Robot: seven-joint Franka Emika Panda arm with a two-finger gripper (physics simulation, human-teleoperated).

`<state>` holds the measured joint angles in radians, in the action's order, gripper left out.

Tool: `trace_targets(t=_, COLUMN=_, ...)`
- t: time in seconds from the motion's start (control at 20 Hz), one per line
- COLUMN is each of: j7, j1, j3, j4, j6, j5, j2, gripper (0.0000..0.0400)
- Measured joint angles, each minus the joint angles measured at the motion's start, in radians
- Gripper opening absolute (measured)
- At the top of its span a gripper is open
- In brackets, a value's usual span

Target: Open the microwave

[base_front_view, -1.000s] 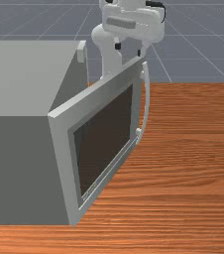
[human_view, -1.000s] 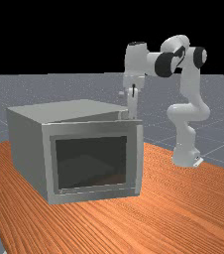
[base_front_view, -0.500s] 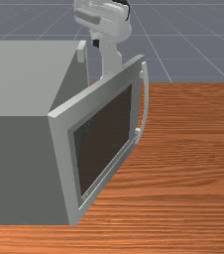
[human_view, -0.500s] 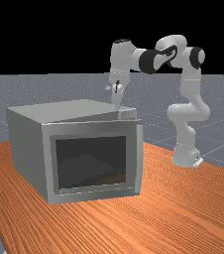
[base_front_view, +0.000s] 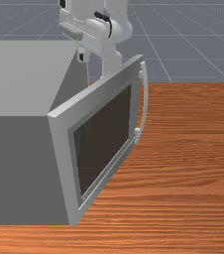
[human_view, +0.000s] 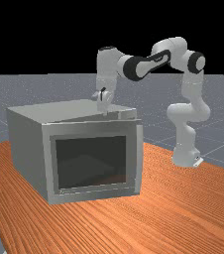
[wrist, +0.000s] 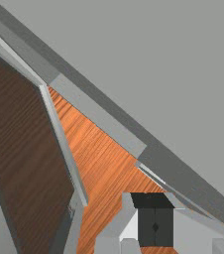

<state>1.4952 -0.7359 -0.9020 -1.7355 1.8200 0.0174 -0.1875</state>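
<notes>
Far view: the arm (human_view: 146, 67) has swung from the free end of the door (human_view: 91, 130) toward the hinge side and lowered, so the claw (human_view: 104, 109) is now by the gap between the door and the body of the microwave (human_view: 27, 144). The microwave sits on the table (human_view: 193, 208), door ajar. Whether the tips are down inside the gap or just above it, I cannot tell.

Front view: the hand has moved across toward the front view's left, away from the handle (base_front_view: 145, 101), and sits lower behind the door. The door itself stands at much the same angle as a second ago, so this travel has gained little or no opening; I take it as getting into place to push from the inner side.

Wrist view: the two fingers meet, closed with nothing between them. A wedge of wood shows between the door and the microwave's front, with the fingers beside it. The next move likely calls for pressing the door's inner face outward, low enough not to slip over its top edge.
</notes>
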Motion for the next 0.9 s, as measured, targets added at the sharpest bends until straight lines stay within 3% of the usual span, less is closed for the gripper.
trace_targets(t=0.05, j7=-0.023, j1=0.067, j3=0.036, j4=0.085, j6=-0.027, j5=0.104, j2=-0.108, gripper=0.0)
trace_targets(t=0.15, j7=-0.177, j1=0.128, j3=0.114, j4=0.131, j6=-0.006, j5=0.213, j2=-0.193, gripper=0.0)
trace_targets(t=0.25, j7=-0.134, j1=0.133, j3=0.136, j4=0.215, j6=-0.064, j5=0.222, j2=-0.252, gripper=0.0)
trace_targets(t=0.4, j7=-0.033, j1=0.127, j3=0.123, j4=0.24, j6=-0.086, j5=0.213, j2=-0.271, gripper=0.0)
trace_targets(t=0.45, j7=-0.132, j1=0.155, j3=0.155, j4=0.238, j6=-0.075, j5=0.25, j2=-0.265, gripper=0.0)
trace_targets(t=0.8, j7=-0.027, j1=0.146, j3=0.193, j4=0.275, j6=-0.01, j5=0.29, j2=-0.298, gripper=0.0)
trace_targets(t=0.9, j7=0.001, j1=0.184, j3=0.225, j4=0.389, j6=-0.051, j5=0.325, j2=-0.371, gripper=0.0)
